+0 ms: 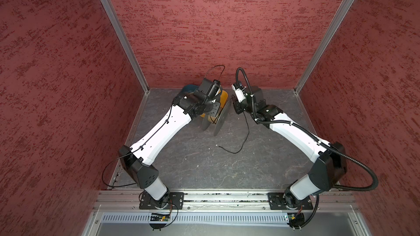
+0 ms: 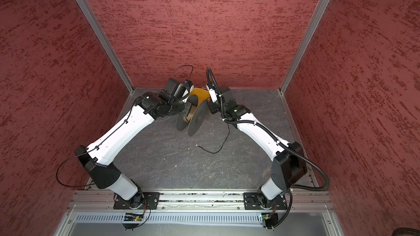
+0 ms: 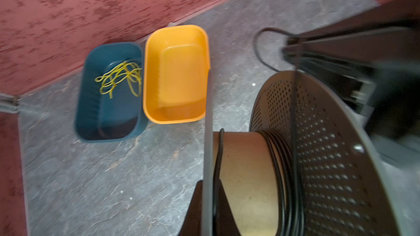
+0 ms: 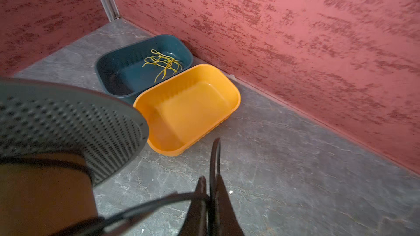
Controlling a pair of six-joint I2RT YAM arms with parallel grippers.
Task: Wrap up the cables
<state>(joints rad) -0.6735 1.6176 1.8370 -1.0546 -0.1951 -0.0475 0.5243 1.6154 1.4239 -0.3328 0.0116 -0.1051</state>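
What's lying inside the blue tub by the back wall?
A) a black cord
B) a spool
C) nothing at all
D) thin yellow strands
D: a loose tangle of yellow strands lies on the bottom of the blue tub, and nothing else shows in it.

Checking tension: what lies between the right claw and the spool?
The black cable spans it, from the right claw to the spool; the right wrist view shows this.
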